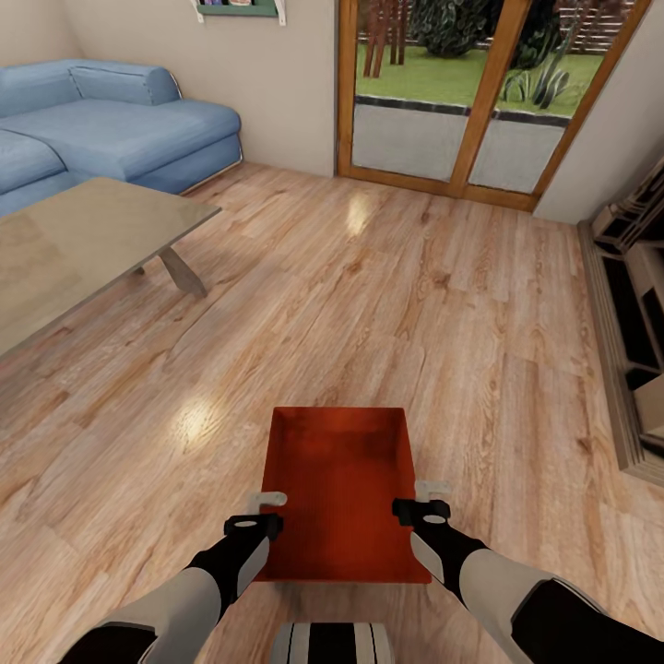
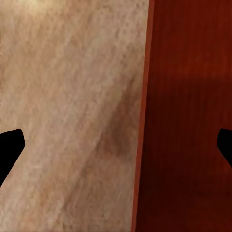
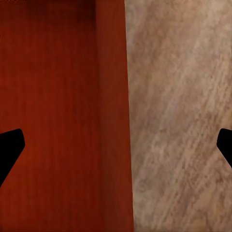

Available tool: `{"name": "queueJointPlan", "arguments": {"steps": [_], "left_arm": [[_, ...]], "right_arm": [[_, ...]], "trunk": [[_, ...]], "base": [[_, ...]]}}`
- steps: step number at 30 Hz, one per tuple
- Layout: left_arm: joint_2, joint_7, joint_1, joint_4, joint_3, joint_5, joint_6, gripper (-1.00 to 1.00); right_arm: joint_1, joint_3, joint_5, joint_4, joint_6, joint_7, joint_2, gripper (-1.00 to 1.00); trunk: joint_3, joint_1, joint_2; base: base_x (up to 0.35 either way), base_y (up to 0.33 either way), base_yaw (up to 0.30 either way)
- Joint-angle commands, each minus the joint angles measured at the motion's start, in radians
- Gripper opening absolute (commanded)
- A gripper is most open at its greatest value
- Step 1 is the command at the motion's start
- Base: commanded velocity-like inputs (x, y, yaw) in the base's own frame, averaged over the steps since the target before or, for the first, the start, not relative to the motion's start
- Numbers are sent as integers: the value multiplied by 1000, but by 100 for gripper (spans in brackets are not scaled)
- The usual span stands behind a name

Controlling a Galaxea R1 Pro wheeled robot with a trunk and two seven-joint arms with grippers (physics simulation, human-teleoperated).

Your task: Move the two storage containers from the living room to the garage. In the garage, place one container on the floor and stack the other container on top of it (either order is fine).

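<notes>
I have the orange box (image 1: 339, 489) between both arms: left tool (image 1: 261, 513) and right tool (image 1: 417, 499) each straddle a side wall, jaws apart, with it resting on the wood floor (image 1: 387, 304).

**No readable writing anywhere**

No text, label, brand, number or sign can be read in any view. The plain orange-red open rectangular storage container (image 1: 337, 489) has bare walls and a bare bottom. The light wood-plank floor (image 1: 433, 304), the blue fabric sofa (image 1: 111, 120) and the wooden-framed glass door (image 1: 480, 92) carry no lettering either.
</notes>
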Motion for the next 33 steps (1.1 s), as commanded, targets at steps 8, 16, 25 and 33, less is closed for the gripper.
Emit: {"name": "queueJointPlan", "arguments": {"steps": [8,16,25,33], "left_arm": [[-2,2,0,2,-6,2,6,100],[-8,-10,0,4,-6,3,5,100],[-5,-11,0,4,-6,3,4,100],[-4,-11,0,6,-4,3,6,-100]], "right_arm": [[-1,8,-11,0,-4,-3,0,100],[-1,8,-11,0,-4,-3,0,100],[-1,8,-11,0,-4,-3,0,100],[-1,8,-9,0,-4,-3,0,-100]], "trunk": [[-1,0,0],[-1,0,0],[-1,0,0],[-1,0,0]], "base": [[0,0,0],[0,0,0],[0,0,0],[0,0,0]]}}
